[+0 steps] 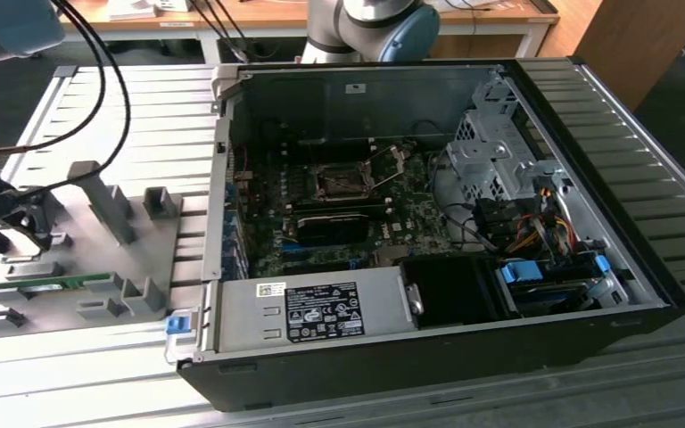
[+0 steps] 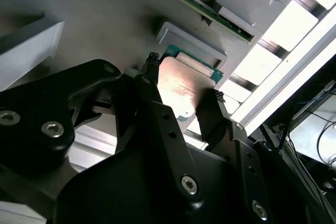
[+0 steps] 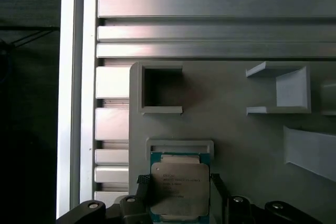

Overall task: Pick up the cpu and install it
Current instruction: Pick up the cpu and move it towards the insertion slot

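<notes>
The cpu (image 3: 180, 187) is a small square chip with a shiny silver top and a green rim. It lies flat on the grey fixture plate (image 3: 236, 129), against a low grey bracket (image 3: 180, 145). In both wrist views my gripper (image 3: 178, 182) reaches down over it, one black fingertip (image 2: 152, 62) at each opposite edge of the cpu (image 2: 181, 85) with no gap showing. In the exterior view the gripper (image 1: 15, 227) hangs over the fixture plate (image 1: 140, 259) at the exterior view's left, well away from the motherboard's open socket (image 1: 342, 183).
The open computer case (image 1: 438, 357) lies in the middle, with a grey power supply (image 1: 307, 312) at its near side and a drive cage (image 1: 491, 152) at the exterior view's right. Grey fixture blocks (image 1: 104, 201) and a green memory stick (image 1: 51, 283) stand on the plate.
</notes>
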Controlling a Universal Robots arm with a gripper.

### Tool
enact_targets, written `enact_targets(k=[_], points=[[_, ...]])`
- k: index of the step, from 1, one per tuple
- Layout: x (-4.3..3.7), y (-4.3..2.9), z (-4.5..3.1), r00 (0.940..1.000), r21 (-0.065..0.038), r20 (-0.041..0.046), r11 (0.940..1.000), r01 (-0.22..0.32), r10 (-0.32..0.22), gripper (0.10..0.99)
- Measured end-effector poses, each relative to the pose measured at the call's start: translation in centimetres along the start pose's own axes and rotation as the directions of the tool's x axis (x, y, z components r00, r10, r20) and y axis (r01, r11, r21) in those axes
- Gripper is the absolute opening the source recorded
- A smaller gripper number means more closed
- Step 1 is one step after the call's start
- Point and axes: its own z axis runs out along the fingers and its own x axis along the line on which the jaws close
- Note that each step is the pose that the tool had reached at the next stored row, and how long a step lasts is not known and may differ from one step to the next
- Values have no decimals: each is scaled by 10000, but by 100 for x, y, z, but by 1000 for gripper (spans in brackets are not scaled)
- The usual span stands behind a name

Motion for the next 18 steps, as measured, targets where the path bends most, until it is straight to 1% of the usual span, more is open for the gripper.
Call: enact_targets(k=[2,9,11,18], points=[[1,1,-23,10000,0,0,10000,0,0,537],[4,7,-191,10000,-27,-8,10000,1,-1,537],[3,7,-195,10000,-43,-3,10000,2,-2,537],[5,10,-268,10000,-41,-6,10000,1,-1,537]])
